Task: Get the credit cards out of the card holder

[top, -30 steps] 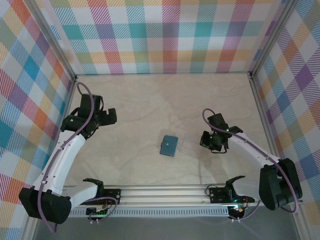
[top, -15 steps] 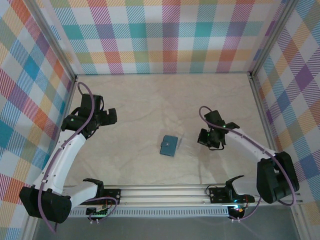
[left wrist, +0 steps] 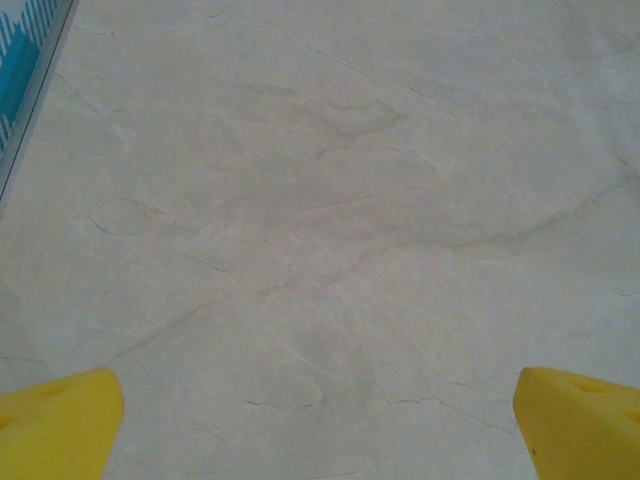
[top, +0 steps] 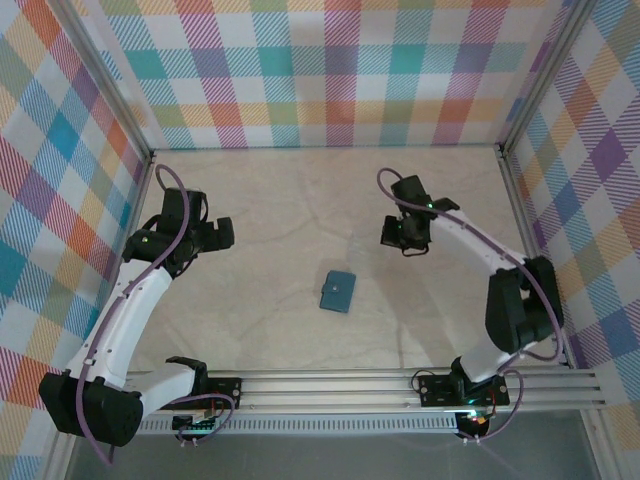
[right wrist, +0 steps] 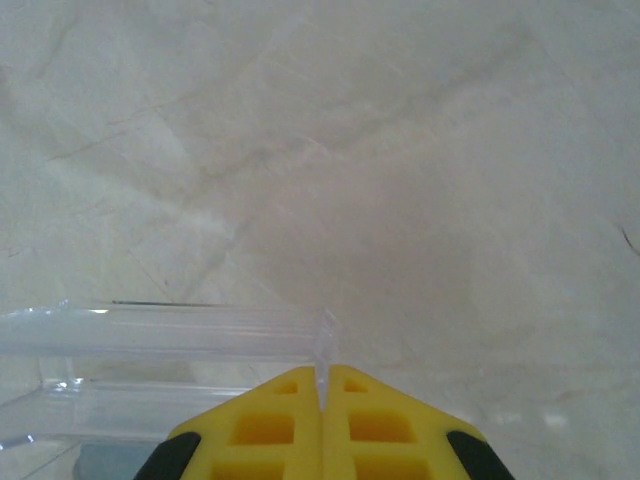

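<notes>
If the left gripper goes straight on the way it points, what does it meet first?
Probably the bare tabletop: the left gripper looks down on it, nothing lying between, though depth is unclear.

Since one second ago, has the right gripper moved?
Yes. The right gripper, shut on the clear plastic rectangle, moved away from the card holder toward the back wall, slightly left.

Your right arm (top: 470,250) is swinging away from the card holder (top: 338,291) toward the back of the surface (top: 300,195), its elbow drawing in over the base; your right claw (right wrist: 323,378) is finishing its closing, tips meeting on a clear plastic piece (right wrist: 150,335) that is travelling with it.
</notes>
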You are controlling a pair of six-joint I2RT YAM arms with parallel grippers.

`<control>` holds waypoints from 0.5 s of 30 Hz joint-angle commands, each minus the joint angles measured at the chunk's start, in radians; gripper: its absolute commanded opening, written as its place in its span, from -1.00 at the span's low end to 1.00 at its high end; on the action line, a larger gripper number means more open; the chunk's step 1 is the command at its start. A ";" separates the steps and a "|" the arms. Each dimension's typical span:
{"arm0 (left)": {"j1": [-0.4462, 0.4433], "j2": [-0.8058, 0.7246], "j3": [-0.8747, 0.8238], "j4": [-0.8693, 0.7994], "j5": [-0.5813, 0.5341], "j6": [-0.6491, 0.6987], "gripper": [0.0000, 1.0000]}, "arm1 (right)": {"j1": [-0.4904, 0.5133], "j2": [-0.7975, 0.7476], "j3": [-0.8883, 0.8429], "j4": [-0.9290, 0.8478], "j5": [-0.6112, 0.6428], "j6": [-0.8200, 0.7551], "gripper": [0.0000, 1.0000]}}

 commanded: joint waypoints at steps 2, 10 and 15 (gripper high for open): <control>-0.011 0.008 -0.010 0.015 0.002 0.009 1.00 | 0.034 0.110 0.154 -0.047 0.005 -0.076 -0.91; -0.011 0.008 -0.011 0.013 -0.003 0.008 1.00 | 0.079 0.319 0.383 -0.101 0.024 -0.108 -0.90; -0.011 0.007 -0.016 0.019 0.002 0.010 1.00 | 0.107 0.415 0.488 -0.138 0.055 -0.102 -0.89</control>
